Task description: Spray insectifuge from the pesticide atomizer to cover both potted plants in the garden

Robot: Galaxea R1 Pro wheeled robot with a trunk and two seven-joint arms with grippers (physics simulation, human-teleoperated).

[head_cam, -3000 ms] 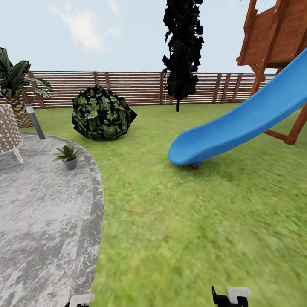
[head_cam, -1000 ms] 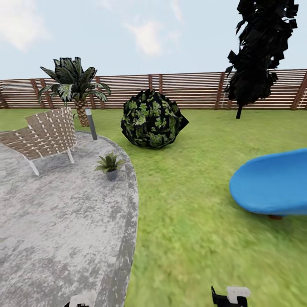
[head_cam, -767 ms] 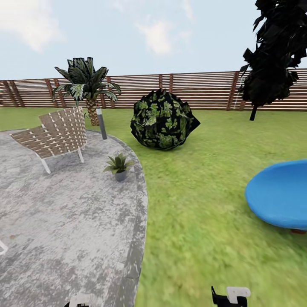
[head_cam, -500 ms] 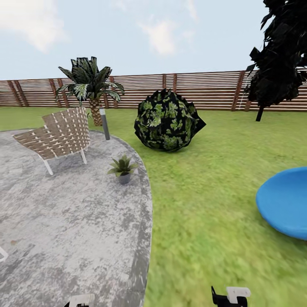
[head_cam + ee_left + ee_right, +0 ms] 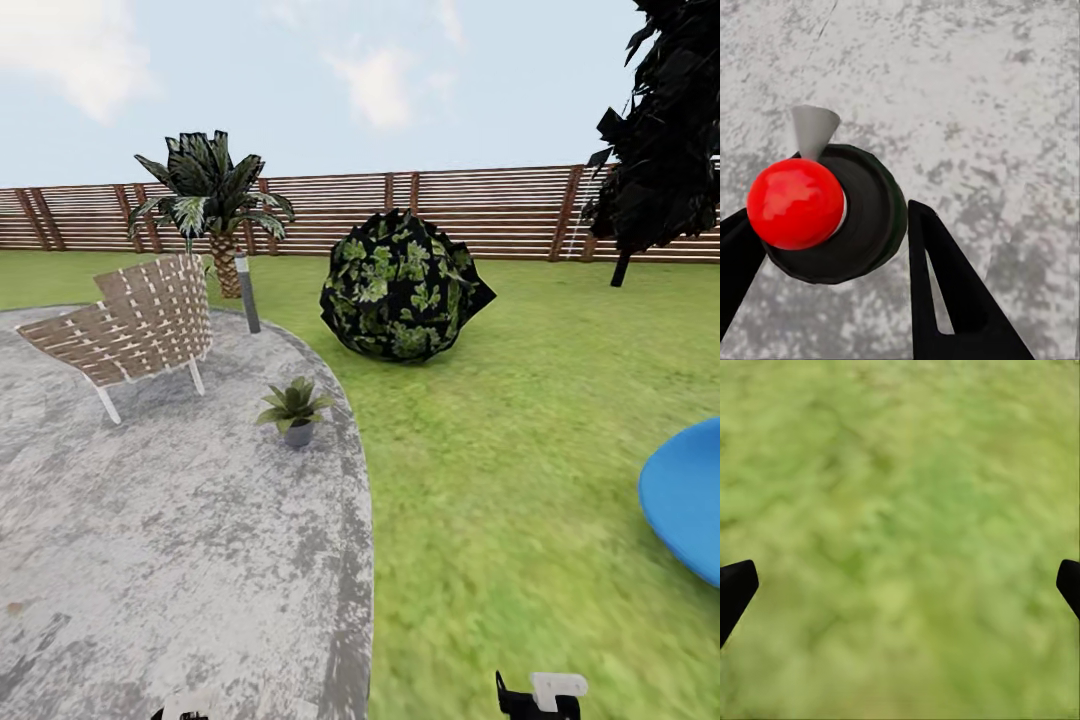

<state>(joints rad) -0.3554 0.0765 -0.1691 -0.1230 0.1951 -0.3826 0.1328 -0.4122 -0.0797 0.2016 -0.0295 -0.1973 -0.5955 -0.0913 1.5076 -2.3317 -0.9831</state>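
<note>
garden scene from the robot's head camera: a round grey paved patio (image 5: 150, 520) on green lawn (image 5: 520, 470), a brown slat fence (image 5: 480, 210) behind. one potted plant (image 5: 294, 410), a small spiky green rosette in a grey pot, stands upright near the patio's edge, well ahead of the robot. a woven lounge chair (image 5: 130, 325), a grey bollard light (image 5: 246, 291), a palm (image 5: 210, 200) and a dark leafy bush (image 5: 405, 285) lie beyond it. part of a blue slide (image 5: 690, 500) shows at the right.

in the left wrist view, the left gripper (image 5: 832, 247) has its black fingers (image 5: 945, 285) closed around the pesticide atomizer (image 5: 832, 214), seen end-on: a dark round body, a red top, a pale cone nozzle. its long axis runs toward the camera, so it stands roughly upright over the patio; the nozzle juts sideways from the top, though i cannot tell toward what.

the right gripper (image 5: 900, 585) is spread wide with nothing between its fingers, hanging over grass.

likely risks: spraying from this far would miss the plant; a nozzle not turned toward the leaves would wet paving instead; driving in too fast could tip the little pot. a second plant must also be found.
</note>
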